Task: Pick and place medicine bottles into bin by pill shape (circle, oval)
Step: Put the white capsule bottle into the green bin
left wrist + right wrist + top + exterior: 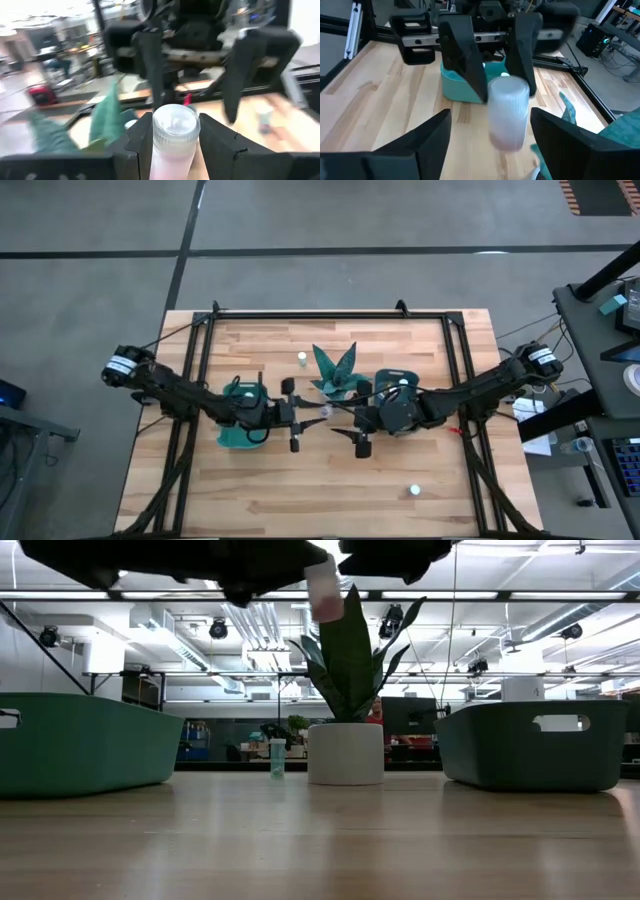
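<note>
A small medicine bottle [175, 131] with a pale body and a clear-white round top hangs in the air over the middle of the table, between the two arms. My left gripper [318, 411] comes from the table's left and is shut on it. My right gripper [492, 150] faces it from the table's right. Its fingers are partly open on either side of the bottle [509, 114] and touch nothing. The low view shows the bottle [323, 590] high above the tabletop. My left gripper pinches the bottle between its two fingers [141, 142], on opposite sides of the body just below the round top [175, 150]. The fingers come level from the table's left and lie across the bottle. The bottle is lifted clear, roughly upright and a little tilted.
A teal bin [238, 430] lies under my left arm and another [400, 376] under my right arm. A teal spiky plant in a white pot [336, 373] stands between them. One loose bottle [302, 359] stands at the far middle, another [414, 491] near the front right.
</note>
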